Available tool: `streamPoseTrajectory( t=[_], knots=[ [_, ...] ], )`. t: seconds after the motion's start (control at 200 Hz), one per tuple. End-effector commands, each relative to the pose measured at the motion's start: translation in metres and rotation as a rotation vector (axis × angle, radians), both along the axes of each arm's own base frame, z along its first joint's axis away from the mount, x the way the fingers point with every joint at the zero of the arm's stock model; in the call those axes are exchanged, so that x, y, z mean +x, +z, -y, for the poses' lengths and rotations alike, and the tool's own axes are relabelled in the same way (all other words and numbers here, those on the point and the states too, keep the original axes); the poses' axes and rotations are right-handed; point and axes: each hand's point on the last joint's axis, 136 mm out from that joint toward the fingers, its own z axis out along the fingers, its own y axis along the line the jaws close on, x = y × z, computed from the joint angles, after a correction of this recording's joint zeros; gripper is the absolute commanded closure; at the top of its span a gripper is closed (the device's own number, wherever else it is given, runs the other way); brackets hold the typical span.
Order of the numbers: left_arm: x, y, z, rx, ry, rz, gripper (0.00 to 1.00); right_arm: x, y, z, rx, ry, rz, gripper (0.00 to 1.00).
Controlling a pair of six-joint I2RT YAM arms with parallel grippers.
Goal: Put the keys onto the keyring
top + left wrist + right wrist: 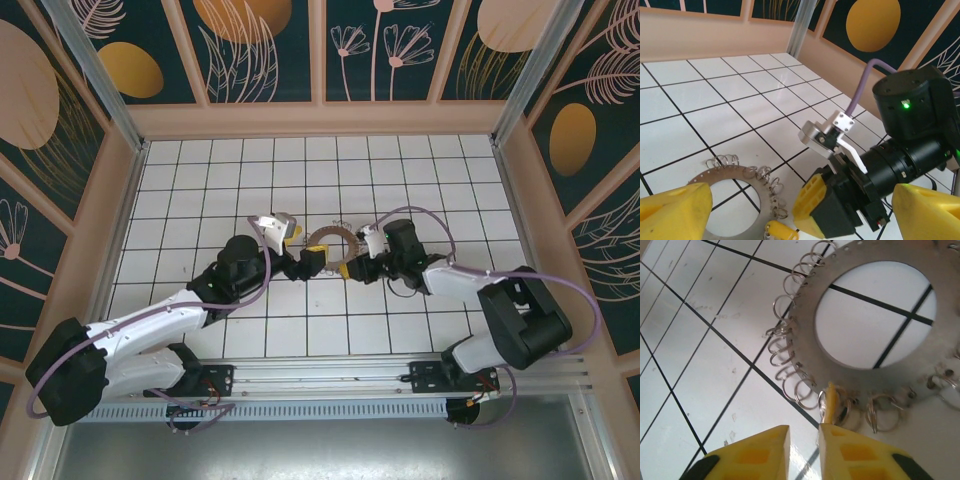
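The keyring [328, 243] is a flat grey metal ring lying on the white tiled floor, its rim fringed with wire loops. In the right wrist view a small yellow key [830, 402] hangs in a loop on the keyring [807, 347], its end against the tip of one yellow finger [860, 455]. My right gripper [802, 450] shows a narrow gap with nothing in it. My left gripper [800, 212] stands wide open just left of the ring [747, 192], with the key [780, 231] and the right gripper [817, 205] in front of it.
Both arms meet at the middle of the tiled floor, the left gripper [298, 247] and right gripper [345, 268] on either side of the ring. Peach walls and an aluminium post [802, 25] bound the floor. Purple cables loop off both wrists.
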Motion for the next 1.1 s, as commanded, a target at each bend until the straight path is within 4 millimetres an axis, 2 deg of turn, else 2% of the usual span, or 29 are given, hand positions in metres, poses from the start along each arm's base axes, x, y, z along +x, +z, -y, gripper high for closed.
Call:
streamPoseTrajectory(
  t=[0.0, 0.1, 0.22, 0.27, 0.29, 0.32, 0.335, 0.425, 0.485, 0.591, 0.686, 0.911, 1.006, 1.091],
  knots=[
    [0.002, 0.025, 0.004, -0.057, -0.010, 0.036, 0.08, 0.000, 0.009, 0.010, -0.006, -0.062, 0.042, 0.74],
    [0.005, 0.025, 0.003, -0.034, 0.003, 0.035, 0.06, 0.001, 0.031, 0.016, 0.021, -0.090, 0.101, 0.69],
    [0.011, 0.023, -0.001, 0.028, 0.038, 0.038, 0.02, 0.008, 0.070, 0.024, 0.028, -0.128, 0.219, 0.52],
    [0.018, 0.019, -0.006, 0.056, 0.081, 0.026, 0.02, 0.013, 0.088, 0.029, 0.022, -0.152, 0.281, 0.34],
    [0.022, 0.017, -0.009, 0.066, 0.104, 0.019, 0.02, 0.015, 0.096, 0.032, 0.019, -0.166, 0.307, 0.26],
    [0.028, 0.012, -0.014, 0.076, 0.132, 0.003, 0.02, 0.019, 0.107, 0.038, 0.018, -0.190, 0.348, 0.04],
    [0.031, 0.010, -0.017, 0.076, 0.144, -0.007, 0.01, 0.020, 0.113, 0.040, 0.019, -0.201, 0.371, 0.01],
    [0.056, -0.003, -0.043, 0.035, 0.226, -0.084, 0.01, 0.030, 0.141, 0.062, 0.024, -0.291, 0.476, 0.01],
    [0.074, -0.012, -0.066, 0.014, 0.303, -0.118, 0.01, 0.037, 0.153, 0.081, 0.027, -0.362, 0.536, 0.01],
    [0.099, -0.015, -0.106, 0.055, 0.459, -0.098, 0.02, 0.046, 0.166, 0.115, 0.036, -0.481, 0.632, 0.01],
    [0.109, -0.018, -0.145, 0.105, 0.656, -0.049, 0.01, 0.056, 0.161, 0.152, 0.021, -0.602, 0.691, 0.01],
    [0.106, -0.029, -0.198, 0.156, 0.858, 0.038, 0.02, 0.062, 0.143, 0.240, 0.031, -0.918, 0.785, 0.01],
    [0.101, -0.035, -0.225, 0.205, 0.983, 0.090, 0.02, 0.058, 0.137, 0.241, 0.034, -0.864, 0.867, 0.01],
    [0.100, -0.040, -0.243, 0.291, 1.067, 0.120, 0.02, 0.067, 0.125, 0.246, 0.016, -0.880, 0.841, 0.01]
  ],
)
